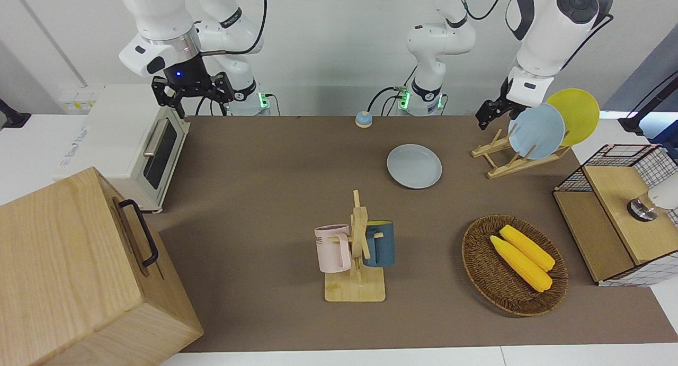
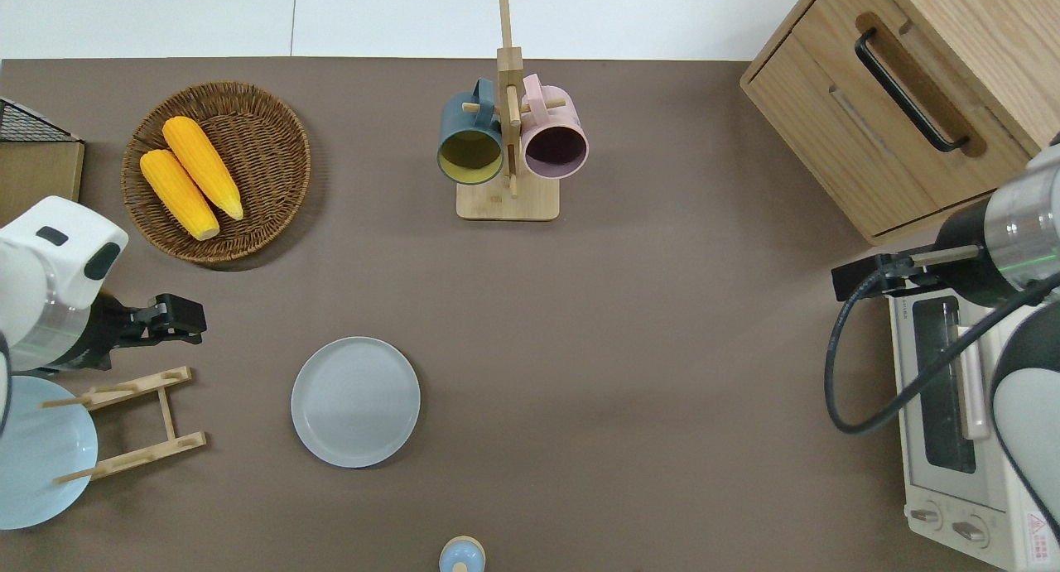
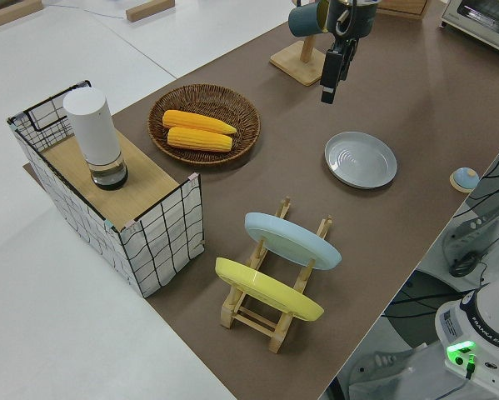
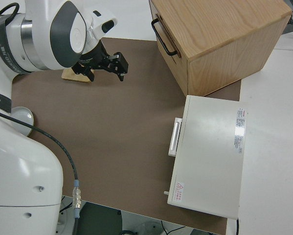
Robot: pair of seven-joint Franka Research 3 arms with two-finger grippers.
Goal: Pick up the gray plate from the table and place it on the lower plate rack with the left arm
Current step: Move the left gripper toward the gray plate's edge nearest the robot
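Your gray plate point(image 2: 355, 401) lies flat on the table point(image 2: 662, 348), beside the rack point(image 2: 137, 423) and toward the right arm's end from it. The rack holds a blue plate point(image 2: 33, 452) and a yellow plate point(image 1: 577, 114) upright. Your left gripper point(image 2: 178, 319) hangs over bare table between rack and corn basket point(image 2: 217, 170); its jaws are open. The right arm is parked, gripper point(image 1: 193, 90) released.
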